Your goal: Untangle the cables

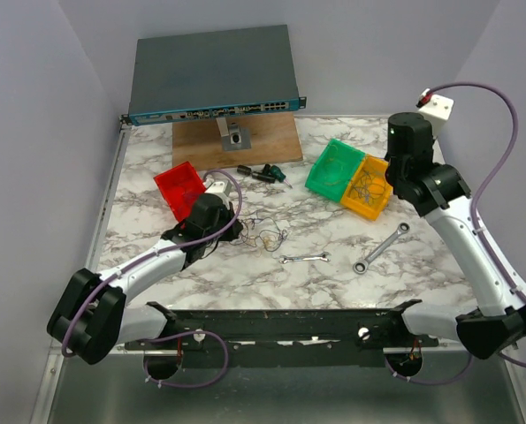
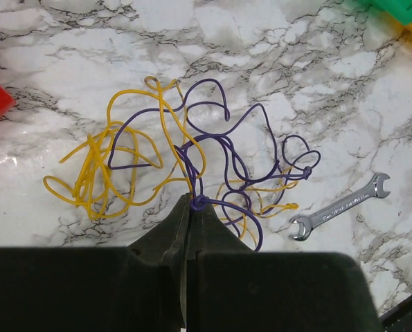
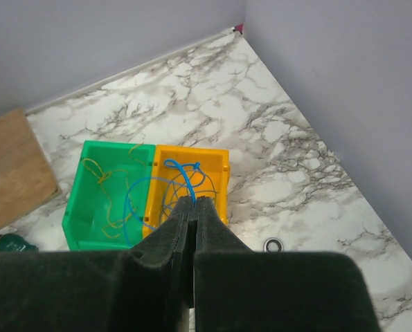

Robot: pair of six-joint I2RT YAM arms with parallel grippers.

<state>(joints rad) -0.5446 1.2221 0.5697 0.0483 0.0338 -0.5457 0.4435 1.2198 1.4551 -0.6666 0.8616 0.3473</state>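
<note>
Expect light, limp, snag-prone cables: take one strand beside a crossing, as left gripper, closed on purple strand, does; right gripper appears closed on blue strand.

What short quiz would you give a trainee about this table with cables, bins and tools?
1. True or false: the left pincer is shut on a dark strand of the cables.
2. Which bin stands apart from the other two? A. the green bin B. the yellow bin C. the red bin
3. Fill in the number: ___ silver wrenches lie on the marble table.

Key: 1 true; 2 C; 3 two.
</note>
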